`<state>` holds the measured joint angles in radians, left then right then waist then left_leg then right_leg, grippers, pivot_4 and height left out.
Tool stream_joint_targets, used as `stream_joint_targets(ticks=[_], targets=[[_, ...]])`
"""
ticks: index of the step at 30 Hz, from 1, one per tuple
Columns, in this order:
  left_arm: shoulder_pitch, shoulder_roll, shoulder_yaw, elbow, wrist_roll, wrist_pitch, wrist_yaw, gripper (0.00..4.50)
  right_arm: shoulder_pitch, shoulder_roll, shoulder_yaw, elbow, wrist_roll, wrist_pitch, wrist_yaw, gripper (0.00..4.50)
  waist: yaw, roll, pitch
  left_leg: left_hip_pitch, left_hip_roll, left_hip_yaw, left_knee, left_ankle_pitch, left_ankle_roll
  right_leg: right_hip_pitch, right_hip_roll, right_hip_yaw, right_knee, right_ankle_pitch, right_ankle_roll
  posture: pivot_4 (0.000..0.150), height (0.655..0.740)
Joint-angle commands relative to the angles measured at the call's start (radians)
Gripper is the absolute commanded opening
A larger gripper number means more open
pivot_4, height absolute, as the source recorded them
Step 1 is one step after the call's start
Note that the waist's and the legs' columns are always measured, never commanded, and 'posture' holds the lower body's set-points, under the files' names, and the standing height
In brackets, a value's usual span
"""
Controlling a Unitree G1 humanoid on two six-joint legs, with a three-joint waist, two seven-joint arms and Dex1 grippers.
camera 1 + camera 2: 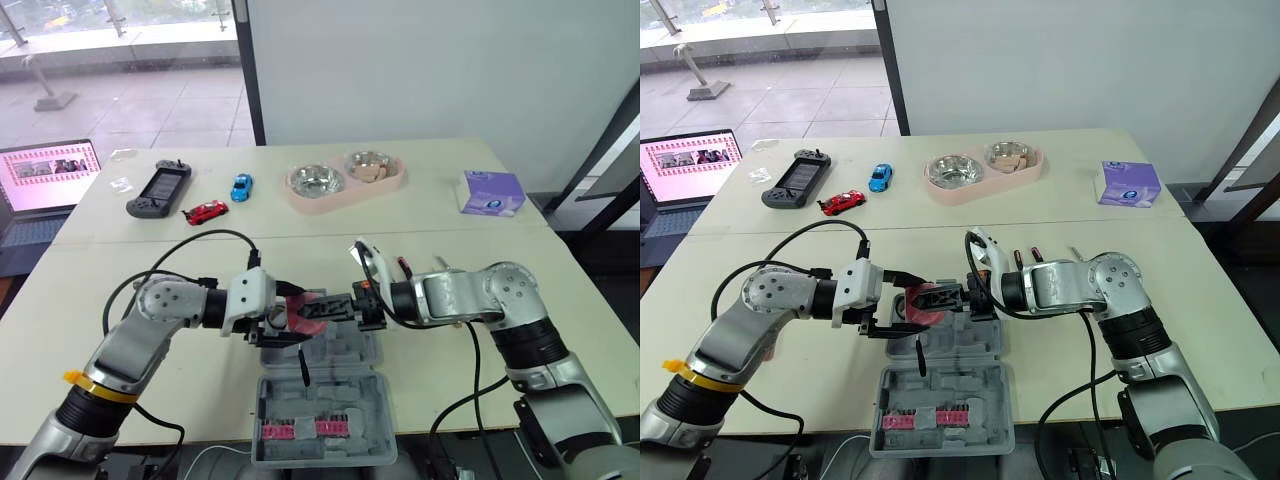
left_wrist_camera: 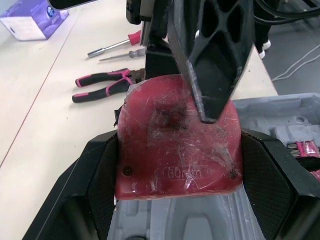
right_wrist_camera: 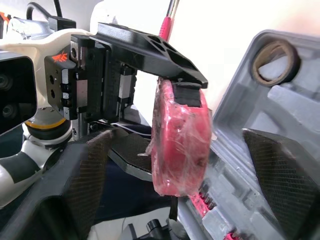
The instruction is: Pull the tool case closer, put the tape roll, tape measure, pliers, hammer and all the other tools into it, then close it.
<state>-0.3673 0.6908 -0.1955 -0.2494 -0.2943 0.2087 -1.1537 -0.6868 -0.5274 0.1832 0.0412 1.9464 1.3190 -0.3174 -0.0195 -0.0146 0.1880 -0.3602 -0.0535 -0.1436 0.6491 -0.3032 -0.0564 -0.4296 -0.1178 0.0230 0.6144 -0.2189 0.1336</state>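
Your left pincer (image 2: 181, 155) grips the red tape measure (image 2: 170, 125) by its edges, with the open tool case (image 1: 340, 395) below it, and your right pincer (image 3: 180, 145) stands wide around the tape measure, so if left releases before right closes well, it can drop outside its slot.

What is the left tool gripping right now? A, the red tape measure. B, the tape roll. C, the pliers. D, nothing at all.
A: the red tape measure sits clamped between the two black fingers of the left tool, above the open tool case.
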Motion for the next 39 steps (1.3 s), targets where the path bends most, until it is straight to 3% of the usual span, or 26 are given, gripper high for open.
stream_joint_targets(ticks=[1, 5, 6, 11, 14, 15, 23, 26, 31, 39], targets=[[-0.021, 0.008, 0.015, -0.011, -0.005, -0.006, -0.007, 2.93, 0.002, 0.002, -0.030, -0.039, 0.026, -0.005, 0.000, 2.73, 0.000, 0.000, 0.000, 0.000, 0.000, 0.000, 0.000, 0.000, 0.000, 0.000, 0.000, 0.000, 0.000, 0.000, 0.000, 0.150, 0.7360], [-0.035, 0.001, 0.010, -0.002, 0.002, 0.000, -0.002, 2.93, 0.006, 0.001, -0.034, -0.049, 0.026, -0.008, 0.003, 0.67, 0.001, 0.000, 0.000, 0.000, 0.000, 0.000, 0.000, 0.000, 0.000, 0.000, 0.000, 0.000, 0.000, 0.000, 0.000, 0.150, 0.7360], [-0.034, 0.000, 0.008, -0.005, -0.001, 0.006, -0.003, 2.93, 0.008, 0.004, -0.038, -0.051, 0.026, -0.011, 0.005, 0.46, 0.001, 0.000, 0.000, 0.000, 0.000, 0.000, 0.000, 0.000, 0.000, 0.000, 0.000, 0.000, 0.000, 0.000, 0.000, 0.150, 0.7360], [-0.032, -0.005, 0.013, 0.002, -0.008, 0.015, -0.003, 2.93, 0.005, 0.013, -0.055, -0.047, 0.026, -0.015, 0.011, 0.46, -0.001, 0.000, 0.000, 0.000, 0.000, 0.000, 0.000, 0.000, 0.000, 0.000, 0.000, 0.000, 0.000, 0.000, 0.000, 0.150, 0.7360], [-0.016, -0.009, 0.034, 0.005, -0.054, 0.032, -0.018, 4.34, 0.014, 0.002, -0.070, -0.042, 0.026, -0.007, 0.029, 0.46, 0.000, 0.000, 0.000, 0.000, 0.000, 0.000, 0.000, 0.000, 0.000, 0.000, 0.000, 0.000, 0.000, 0.000, 0.000, 0.150, 0.7360], [-0.011, -0.011, 0.043, 0.008, -0.066, 0.032, -0.021, 4.44, 0.020, -0.007, -0.078, -0.037, 0.026, -0.004, 0.034, 0.46, 0.000, 0.000, 0.000, 0.000, 0.000, 0.000, 0.000, 0.000, 0.000, 0.000, 0.000, 0.000, 0.000, 0.000, 0.000, 0.150, 0.7360], [0.054, 0.002, 0.167, -0.028, -0.178, 0.047, -0.007, 4.44, 0.084, -0.130, -0.148, 0.011, 0.026, 0.037, 0.070, 0.46, 0.003, 0.000, 0.000, 0.000, 0.000, 0.000, 0.000, 0.000, 0.000, 0.000, 0.000, 0.000, 0.000, 0.000, 0.000, 0.150, 0.7360], [0.206, 0.064, 0.279, -0.085, -0.293, 0.077, -0.087, 4.44, 0.139, -0.285, -0.189, 0.056, 0.026, 0.094, 0.149, 0.46, 0.000, 0.000, 0.000, 0.000, 0.000, 0.000, 0.000, 0.000, 0.000, 0.000, 0.000, 0.000, -0.001, 0.000, 0.000, 0.150, 0.7360], [0.497, 0.128, 0.366, -0.151, -0.330, 0.042, -0.176, 4.44, 0.317, -0.519, -0.202, 0.050, 0.026, 0.124, 0.217, 0.46, 0.006, 0.001, 0.000, 0.000, 0.000, 0.002, 0.000, -0.003, 0.006, 0.000, 0.000, 0.001, -0.003, -0.001, 0.000, 0.150, 0.7360], [0.532, 0.041, 0.348, -0.090, -0.275, -0.119, -0.173, 4.44, 0.521, -0.518, -0.190, 0.000, 0.026, 0.029, 0.137, 0.46, 0.006, 0.001, 0.000, 0.004, 0.001, 0.004, 0.003, -0.003, 0.006, 0.006, 0.000, 0.001, -0.003, -0.002, -0.003, 0.150, 0.7360]])
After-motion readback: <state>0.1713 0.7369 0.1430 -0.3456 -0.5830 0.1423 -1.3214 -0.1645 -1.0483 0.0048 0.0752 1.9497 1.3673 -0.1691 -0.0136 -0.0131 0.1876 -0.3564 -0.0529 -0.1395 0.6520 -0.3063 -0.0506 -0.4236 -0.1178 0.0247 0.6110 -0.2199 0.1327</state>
